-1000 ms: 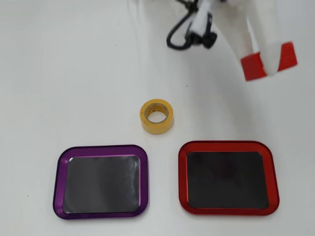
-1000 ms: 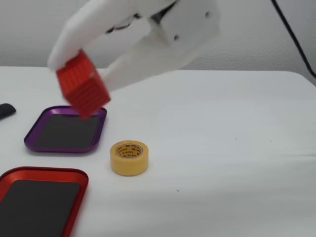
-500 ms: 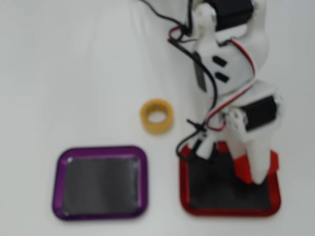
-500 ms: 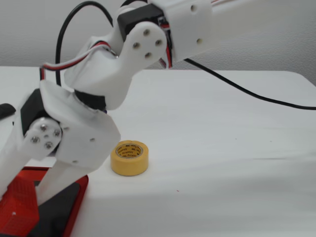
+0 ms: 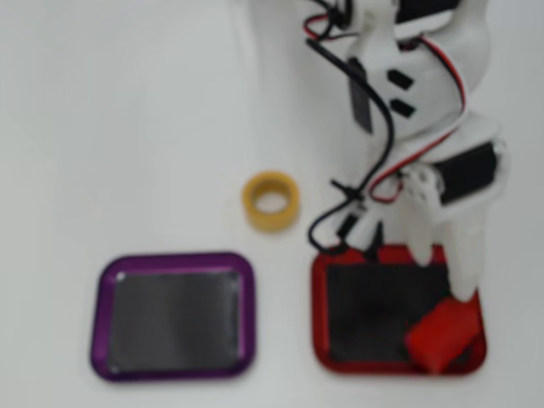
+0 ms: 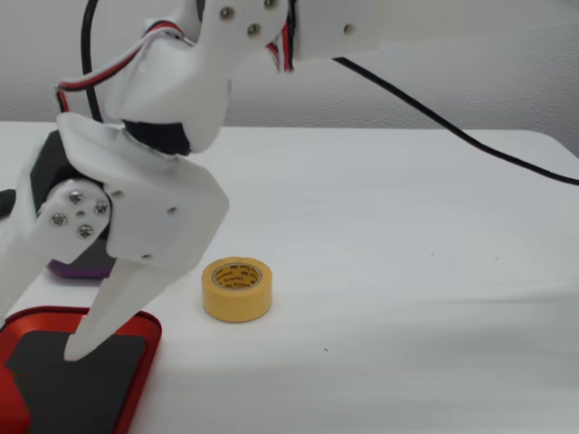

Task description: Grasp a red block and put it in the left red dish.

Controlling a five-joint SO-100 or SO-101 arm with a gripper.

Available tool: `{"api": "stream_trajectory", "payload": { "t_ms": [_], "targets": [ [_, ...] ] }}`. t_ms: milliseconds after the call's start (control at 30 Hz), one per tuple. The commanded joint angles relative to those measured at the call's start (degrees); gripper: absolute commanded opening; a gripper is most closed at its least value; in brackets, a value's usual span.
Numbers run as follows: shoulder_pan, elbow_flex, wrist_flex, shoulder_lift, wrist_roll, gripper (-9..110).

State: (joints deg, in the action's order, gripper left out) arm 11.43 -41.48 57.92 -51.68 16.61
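Note:
The red block [image 5: 440,337] lies in the near right corner of the red dish [image 5: 321,310] in the overhead view, partly over its rim. In the fixed view only a bit of the block [image 6: 9,404] shows at the left edge, inside the dish [image 6: 136,327]. My gripper [image 5: 442,270] hangs over the dish's right half with its white fingers [image 5: 464,263] spread. One fingertip ends just above the block, and nothing is between the fingers. In the fixed view the gripper [image 6: 41,330] points down into the dish.
A purple-rimmed tray [image 5: 174,314] lies left of the red dish in the overhead view and shows behind the gripper in the fixed view [image 6: 81,268]. A yellow tape roll [image 5: 271,201] [image 6: 237,288] stands beside the dish. Black cables [image 5: 374,170] hang from the arm.

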Motion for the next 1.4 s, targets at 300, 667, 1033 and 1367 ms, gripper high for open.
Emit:
{"api": "stream_trajectory", "payload": {
  "t_ms": [300, 667, 1033, 1367],
  "targets": [
    [-0.09, 22.06, 26.10, -1.41, -0.70, 19],
    [-2.37, 24.26, 39.38, -9.32, -6.86, 19],
    [-2.64, -16.52, 39.11, -42.36, -6.68, 19],
    [-9.58, -61.44, 24.08, -72.77, -7.12, 19]
  ]
}}
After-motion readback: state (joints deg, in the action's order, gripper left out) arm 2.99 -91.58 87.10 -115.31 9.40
